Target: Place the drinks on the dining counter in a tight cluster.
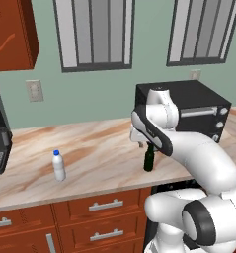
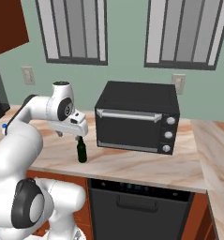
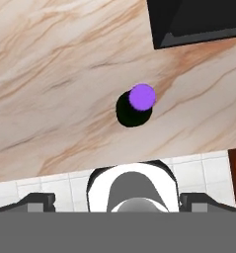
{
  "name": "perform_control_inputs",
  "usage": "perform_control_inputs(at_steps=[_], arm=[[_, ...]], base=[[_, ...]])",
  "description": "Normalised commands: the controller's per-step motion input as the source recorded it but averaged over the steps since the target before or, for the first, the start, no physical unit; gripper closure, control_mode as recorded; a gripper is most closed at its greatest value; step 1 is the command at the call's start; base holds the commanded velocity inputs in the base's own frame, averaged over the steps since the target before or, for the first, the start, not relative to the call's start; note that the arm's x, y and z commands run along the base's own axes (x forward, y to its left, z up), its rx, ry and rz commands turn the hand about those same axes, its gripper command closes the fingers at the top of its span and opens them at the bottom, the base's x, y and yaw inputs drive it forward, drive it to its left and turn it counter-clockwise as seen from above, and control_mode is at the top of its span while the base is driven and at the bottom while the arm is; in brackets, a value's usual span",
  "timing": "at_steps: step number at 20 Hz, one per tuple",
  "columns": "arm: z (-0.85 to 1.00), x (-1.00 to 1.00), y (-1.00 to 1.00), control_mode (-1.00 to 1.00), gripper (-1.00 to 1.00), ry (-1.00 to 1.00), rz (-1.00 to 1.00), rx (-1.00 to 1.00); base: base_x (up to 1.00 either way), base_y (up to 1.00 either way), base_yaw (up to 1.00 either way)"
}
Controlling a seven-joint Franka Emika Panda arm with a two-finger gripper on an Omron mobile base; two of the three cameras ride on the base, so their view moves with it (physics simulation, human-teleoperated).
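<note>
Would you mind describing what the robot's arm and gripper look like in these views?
The arm is made of smooth, rounded glossy white segments with dark grey to black rings and caps at the joints. The gripper has a boxy white hand body with small dark fingers. No cables are visible.

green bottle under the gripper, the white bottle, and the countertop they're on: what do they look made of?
Green bottle: dark, near-black glossless body, purple cap; glass or plastic, can't tell from the render.
White bottle: pale, slightly translucent body, blue cap; probably plastic.
Countertop: beige-pink stone look with rust veins, smooth; marble or a marble-pattern laminate.
</note>
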Motion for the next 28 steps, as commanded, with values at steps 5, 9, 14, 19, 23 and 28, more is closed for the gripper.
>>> perform_control_inputs(at_steps=[5, 9, 14, 19, 23, 28], arm=[[0.0, -0.09, -0.01, -1.0, -1.0, 0.0, 0.21, 0.0], [0.0, -0.16, -0.05, -1.0, -1.0, 0.0, 0.42, 0.0], [0.0, -0.22, -0.04, -1.0, -1.0, -0.01, 0.5, 0.0], [0.0, -0.21, -0.08, -1.0, -1.0, -0.02, 0.41, 0.05], [0.0, -0.25, -0.2, -1.0, -1.0, -0.04, 0.24, 0.18], [-0.05, -0.14, -0.27, -1.0, -1.0, -0.13, 0.07, 0.27]], base=[[0.0, 0.0, 0.0], [0.0, 0.0, 0.0], [0.0, 0.0, 0.0], [0.0, 0.0, 0.0], [0.0, 0.0, 0.0], [0.0, 0.0, 0.0]])
